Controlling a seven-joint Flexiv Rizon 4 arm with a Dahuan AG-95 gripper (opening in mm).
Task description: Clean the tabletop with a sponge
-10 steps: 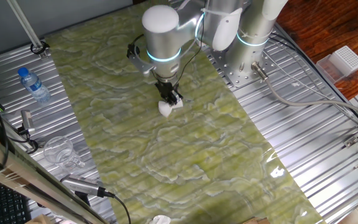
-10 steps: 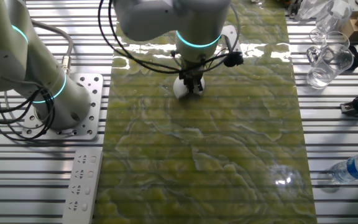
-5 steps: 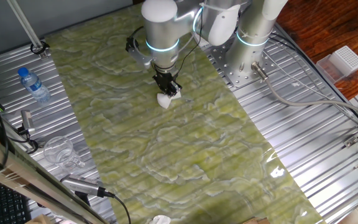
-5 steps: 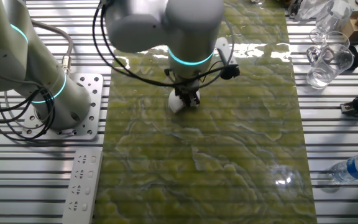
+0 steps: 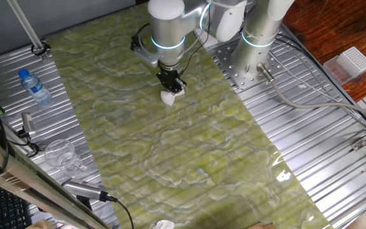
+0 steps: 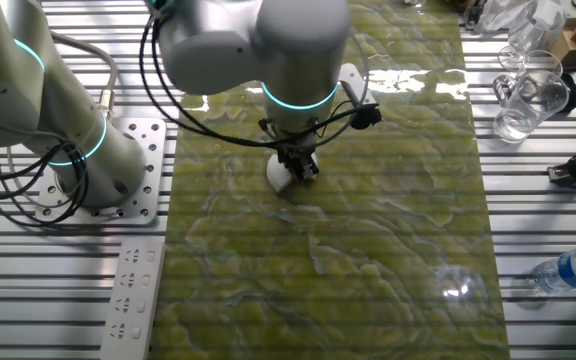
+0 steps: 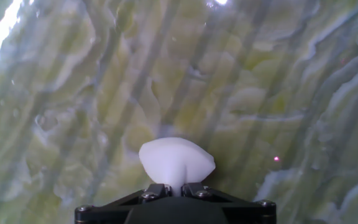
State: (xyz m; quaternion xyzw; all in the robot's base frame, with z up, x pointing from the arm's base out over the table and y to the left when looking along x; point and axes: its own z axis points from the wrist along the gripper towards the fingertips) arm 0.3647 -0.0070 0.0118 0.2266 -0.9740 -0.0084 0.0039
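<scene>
The tabletop is a long glossy yellow-green sheet with pale wavy veins, also seen in the other fixed view and filling the hand view. A small white sponge is pinched between the black fingers and pressed on the sheet. My gripper points straight down at the sheet's far part, shut on the sponge, which bulges out past the fingertips.
Ribbed metal panels flank the sheet. A water bottle and a clear cup stand at the left, a white scrap at the near edge, a white ridged box at the right. The arm's base stands beside the sheet.
The gripper has slid the sponge across the sheet toward its far end, away from the middle. The grip has not changed.
</scene>
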